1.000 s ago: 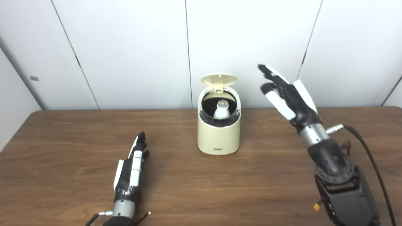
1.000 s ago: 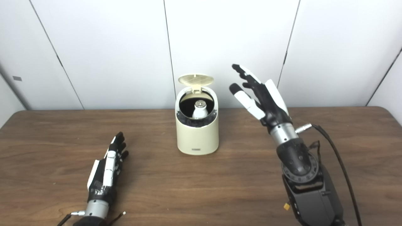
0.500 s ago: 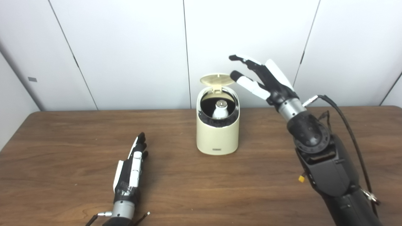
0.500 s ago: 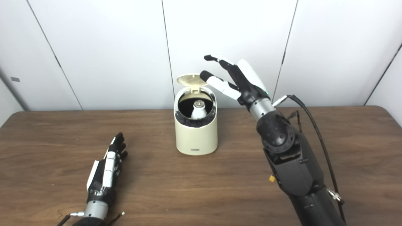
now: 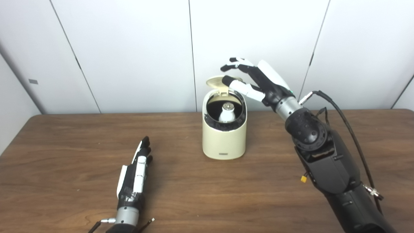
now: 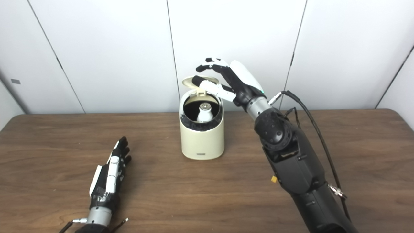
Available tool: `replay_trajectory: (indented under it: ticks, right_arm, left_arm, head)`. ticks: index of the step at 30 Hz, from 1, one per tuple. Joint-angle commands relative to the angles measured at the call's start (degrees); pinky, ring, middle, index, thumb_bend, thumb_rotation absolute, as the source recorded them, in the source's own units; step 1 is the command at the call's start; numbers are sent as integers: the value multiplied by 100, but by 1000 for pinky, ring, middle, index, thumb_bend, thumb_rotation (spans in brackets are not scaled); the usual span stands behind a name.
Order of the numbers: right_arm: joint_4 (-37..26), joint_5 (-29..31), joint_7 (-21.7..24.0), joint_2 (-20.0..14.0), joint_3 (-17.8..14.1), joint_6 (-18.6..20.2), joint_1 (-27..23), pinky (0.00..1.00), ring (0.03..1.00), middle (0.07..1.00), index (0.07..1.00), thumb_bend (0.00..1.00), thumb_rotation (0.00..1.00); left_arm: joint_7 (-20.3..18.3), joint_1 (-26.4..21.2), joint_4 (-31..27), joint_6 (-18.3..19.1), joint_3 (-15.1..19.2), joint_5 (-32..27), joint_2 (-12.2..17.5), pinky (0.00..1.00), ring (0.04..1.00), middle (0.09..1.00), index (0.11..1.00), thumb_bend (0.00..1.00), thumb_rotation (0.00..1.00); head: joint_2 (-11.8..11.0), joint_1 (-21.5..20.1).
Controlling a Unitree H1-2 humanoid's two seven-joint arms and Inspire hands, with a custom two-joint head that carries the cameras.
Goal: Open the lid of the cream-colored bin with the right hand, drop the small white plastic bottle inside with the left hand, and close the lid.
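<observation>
The cream-colored bin point(image 5: 223, 139) stands at the middle of the brown table point(image 5: 194, 194). Its round lid point(image 5: 215, 82) is tipped up and open at the back. The small white plastic bottle point(image 5: 227, 113) stands upright inside the bin. My right hand point(image 5: 255, 81) is open and raised at the lid's right edge, its thumb over the lid, fingers spread just above it; the frames do not show whether they touch. My left hand point(image 5: 136, 171) is held open above the table, left of the bin, holding nothing.
White wall panels point(image 5: 129, 48) stand close behind the table's far edge. A black cable point(image 5: 349, 123) trails from my right wrist over the table's right side.
My right hand has swung left and forward from the right of the bin to the raised lid, with its fingers curling down. The left hand, bin and bottle have not moved.
</observation>
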Motion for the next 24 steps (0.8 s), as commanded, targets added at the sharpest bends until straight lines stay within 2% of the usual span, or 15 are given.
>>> replay_trajectory:
  ticks: [1, 11, 17, 24]
  right_arm:
    - [-179, -32, 17, -114, -14, -154, -297, 961, 963, 916, 728, 672, 1000]
    - [-293, -182, 121, -226, -12, -8, -189, 930, 950, 877, 702, 663, 1000]
    - [-419, -258, 224, -261, -1, 79, -82, 954, 999, 973, 677, 674, 1000]
    - [-448, -381, 266, -288, 16, 29, 47, 936, 1000, 987, 661, 679, 1000]
  left_arm:
    - [9, 177, 82, 78, -97, 4, -138, 1000, 1000, 1000, 1000, 602, 990]
    - [33, 141, 91, 24, -92, -3, -166, 1000, 1000, 1000, 1000, 585, 995]
    - [55, 144, 82, 7, -85, 13, -177, 1000, 1000, 1000, 1000, 581, 998]
    - [46, 159, 58, 28, -91, 23, -161, 1000, 1000, 1000, 1000, 587, 1000]
  head:
    - [13, -3]
    - [8, 27]
    - [30, 43]
    - [57, 35]
